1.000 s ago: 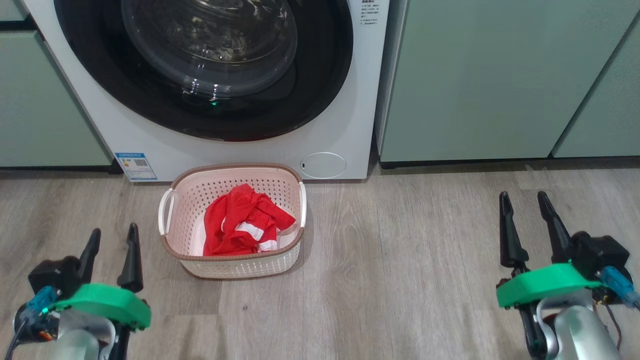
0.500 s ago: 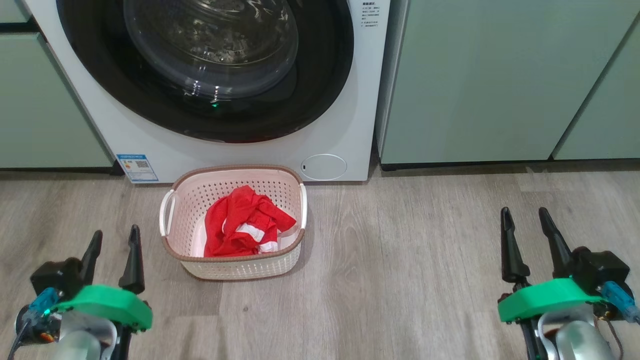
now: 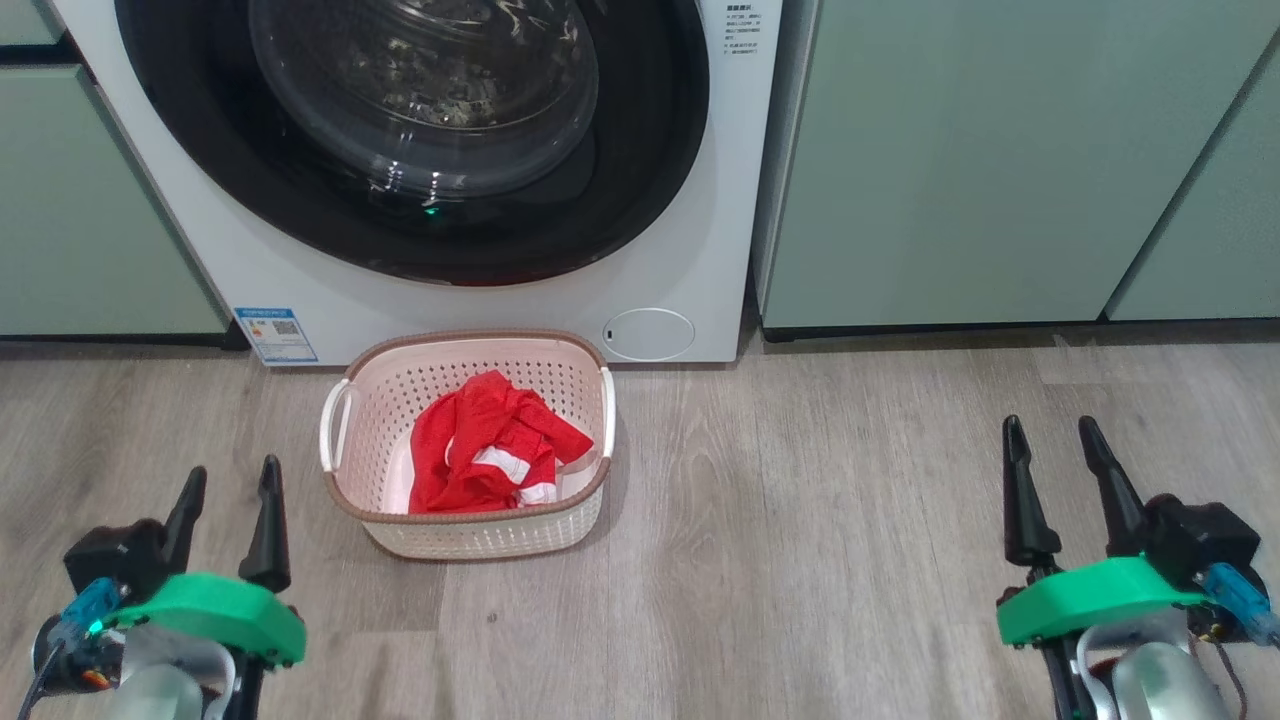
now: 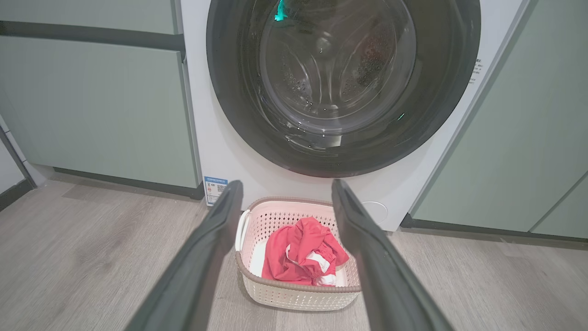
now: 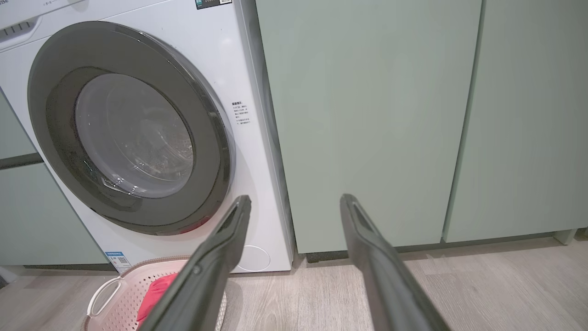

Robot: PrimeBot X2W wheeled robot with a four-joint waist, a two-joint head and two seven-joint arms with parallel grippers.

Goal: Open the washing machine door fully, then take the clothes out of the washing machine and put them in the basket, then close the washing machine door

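Both grippers hang low over the floor (image 3: 800, 560) with nothing in them: the left gripper (image 3: 231, 466) has its two dark fingers spread, and so does the right gripper (image 3: 1050, 422).

The basket (image 3: 470, 337) sits just ahead of the left gripper, a little to its right and well apart from the right gripper. The clothes (image 3: 490, 450) lie bunched inside it. Beyond the basket, straight ahead of the left fingers, the door (image 3: 420, 110) looks pressed flat against the washer (image 3: 690, 250).

By my reckoning the work is as good as done, and what is left is making sure of the close. To do that well, look along the rim from the right gripper's side. The black ring should sit even all round, with no gap and no red cloth nipped in it. There is a reddish glint low on the rim, and I cannot tell whether it is more than a reflection. Keep both sets of fingers back from the basket handles so nothing gets tipped.

The door is glossy black with a bulging clear glass middle. The washer face is smooth white. The basket is cream perforated plastic, a rounded rectangle with a brown woven-look rim. The clothes are soft, crumpled red with white stripes. The cabinets (image 3: 950, 150) off to the sides are flat, matt pale green, and the floor is grey wood grain.
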